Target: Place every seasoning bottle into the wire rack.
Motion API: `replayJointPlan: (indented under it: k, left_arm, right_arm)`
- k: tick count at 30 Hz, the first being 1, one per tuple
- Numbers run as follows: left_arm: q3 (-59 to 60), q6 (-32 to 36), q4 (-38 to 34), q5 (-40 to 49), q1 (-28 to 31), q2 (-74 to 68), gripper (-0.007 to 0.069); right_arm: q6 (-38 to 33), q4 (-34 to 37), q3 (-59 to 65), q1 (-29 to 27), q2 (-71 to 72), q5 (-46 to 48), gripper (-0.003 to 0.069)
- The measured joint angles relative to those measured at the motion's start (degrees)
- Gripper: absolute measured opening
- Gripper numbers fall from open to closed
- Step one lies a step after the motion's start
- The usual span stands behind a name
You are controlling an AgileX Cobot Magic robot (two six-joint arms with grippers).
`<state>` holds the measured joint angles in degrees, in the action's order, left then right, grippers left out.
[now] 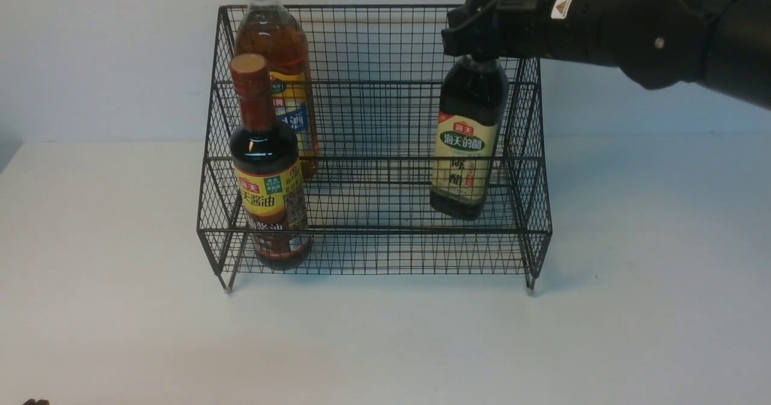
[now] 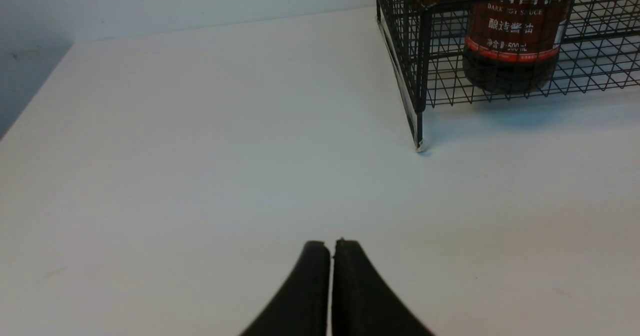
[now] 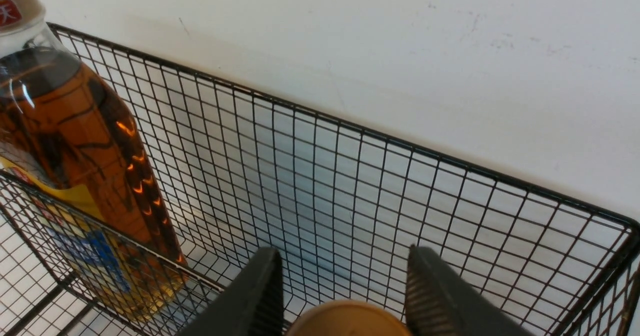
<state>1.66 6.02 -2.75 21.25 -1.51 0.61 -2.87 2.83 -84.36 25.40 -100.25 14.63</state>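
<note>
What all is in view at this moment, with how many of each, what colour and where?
wire rack: one, black, standing on the table
amber bottle: one, tan cap, rack's left, upper tier
dark round bottle: one, red neck, rack's left, lower tier
dark squarish bottle: one, pale yellow label, rack's right side, tilted
table: one, white, under the rack
wall: one, pale, behind
left gripper: one, black, shut, above the table
right gripper: one, black, around the squarish bottle's cap
</note>
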Motion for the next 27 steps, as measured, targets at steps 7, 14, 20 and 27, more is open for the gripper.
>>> replayJointPlan:
  k: [7, 14, 20, 27]
  left_arm:
    - [0.0, 0.0, 0.0, 0.0, 0.0, 0.0, -0.0005]
    - [0.0, 0.0, 0.0, 0.0, 0.0, 0.0, -0.0005]
    - [0.0, 0.0, 0.0, 0.0, 0.0, 0.0, -0.0005]
    - [0.0, 0.0, 0.0, 0.0, 0.0, 0.0, -0.0005]
  right_arm:
    - [-0.48, -0.04, 0.0, 0.87, 0.0, -0.25, 0.0351]
    - [-1.53, 1.0, 0.11, 1.14, 0.36, -0.02, 0.0524]
    - [-1.59, 1.04, 0.11, 1.18, 2.28, -0.02, 0.0553]
    - [-1.59, 0.15, 0.11, 1.18, 7.25, 1.85, 0.0553]
